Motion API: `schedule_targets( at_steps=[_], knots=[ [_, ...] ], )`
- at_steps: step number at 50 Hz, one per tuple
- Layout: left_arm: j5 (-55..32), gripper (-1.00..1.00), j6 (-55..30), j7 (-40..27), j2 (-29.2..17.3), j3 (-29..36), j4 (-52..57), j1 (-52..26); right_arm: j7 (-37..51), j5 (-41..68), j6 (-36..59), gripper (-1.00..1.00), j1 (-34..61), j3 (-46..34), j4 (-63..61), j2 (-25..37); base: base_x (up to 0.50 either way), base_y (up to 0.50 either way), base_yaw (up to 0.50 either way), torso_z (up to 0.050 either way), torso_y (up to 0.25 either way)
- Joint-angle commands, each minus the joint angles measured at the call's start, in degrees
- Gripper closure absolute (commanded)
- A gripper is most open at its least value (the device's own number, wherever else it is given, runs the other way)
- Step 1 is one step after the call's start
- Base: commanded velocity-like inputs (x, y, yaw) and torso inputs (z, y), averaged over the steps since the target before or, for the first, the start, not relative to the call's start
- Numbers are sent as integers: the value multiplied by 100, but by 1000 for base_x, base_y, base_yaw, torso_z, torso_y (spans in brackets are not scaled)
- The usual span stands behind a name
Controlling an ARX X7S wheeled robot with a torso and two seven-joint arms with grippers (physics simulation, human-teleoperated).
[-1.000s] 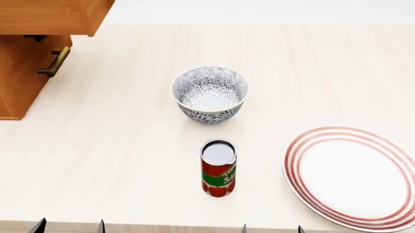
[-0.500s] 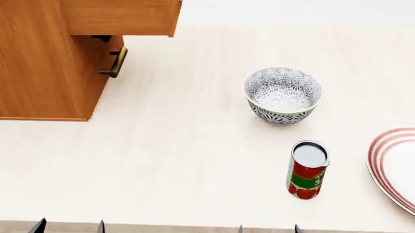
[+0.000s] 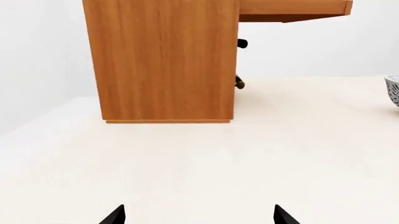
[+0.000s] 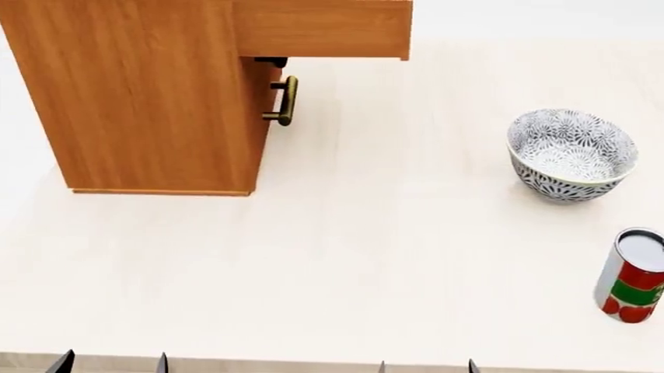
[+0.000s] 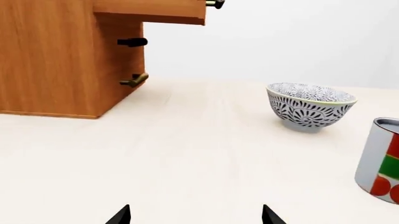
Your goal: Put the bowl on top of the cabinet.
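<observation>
At the left of the head view stands the cabinet (image 4: 155,93), a honey-brown wood-grain box on the pale table (image 4: 343,272), with its drawer (image 4: 322,29) pulled out to the right and a brass bar handle (image 4: 286,101) on the front below it. The top surface of the cabinet is cut off by the frame in all three views, so nothing can be said of what lies there. To the right, well apart from the cabinet, the bowl (image 4: 571,155) sits upright on the table, white with a dense black leaf pattern, and nearer the robot, at the right edge, a red and green can (image 4: 630,285) stands upright just beside the frame's border. The left wrist view faces the cabinet's plain side (image 3: 162,60) and catches only a sliver of the bowl (image 3: 393,91) at its edge, while the right wrist view shows the whole bowl (image 5: 309,110) from the side, the can (image 5: 380,158) nearer the camera, and the drawer's own handle end (image 5: 215,3) (which the head view hides). Both arms are held low at the near table edge: the left gripper (image 4: 112,363) and the right gripper (image 4: 428,365) show only dark fingertips, seemingly spread apart with nothing between them.
</observation>
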Motion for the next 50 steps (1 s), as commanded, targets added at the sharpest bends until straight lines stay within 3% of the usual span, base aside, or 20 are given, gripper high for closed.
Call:
schedule_targets(
  at_steps=[1,13,24,30,34,38,39,41,42,43,45,50],
  knots=[
    [-67,-100,4,-75,-66,78,6,-3,70,44,-26,-100,9,-81,30,64,0,500,0,0,0],
    [-114,-100,-3,-145,-121,149,-4,-27,125,138,-21,-100,19,-120,3,109,0,481,0,0,0],
    [-127,-100,-34,-197,-173,227,-43,-64,221,224,143,-100,87,-139,73,117,0,0,0,0,0],
    [-137,-100,-1215,-161,-322,427,621,-313,594,536,1623,-100,278,63,-843,142,0,0,0,0,0],
    [-974,-100,-3410,-340,-410,-23,2680,-691,967,697,3647,-100,665,174,-3205,442,0,0,0,0,0],
    [-1518,-100,-4434,-687,-541,-586,4691,-1018,1325,904,5355,-100,1282,561,-5299,625,0,0,0,0,0],
    [-1628,-100,-4520,-708,-532,-694,4843,-975,1393,606,4548,-100,781,421,-5129,704,0,0,0,0,0],
    [-1515,-100,-4229,-717,-550,-738,4875,-608,1353,968,4773,-100,626,882,-5618,555,0,0,0,0,0],
    [-1348,-100,-3983,-693,-588,-638,4794,-413,1339,630,3913,-100,-73,729,-5146,543,0,0,0,0,0],
    [-1343,-100,-3878,-666,-578,-627,4769,-334,1388,738,4134,-100,133,783,-5463,566,0,0,0,0,0],
    [-1118,-100,-3575,-728,-583,-540,4819,-77,1323,512,2989,-100,-530,606,-4969,516,0,0,0,0,0],
    [-1074,-100,-3187,-641,-570,-415,4707,143,1308,303,2464,-100,-821,389,-4733,578,0,0,0,0,0]
  ],
)
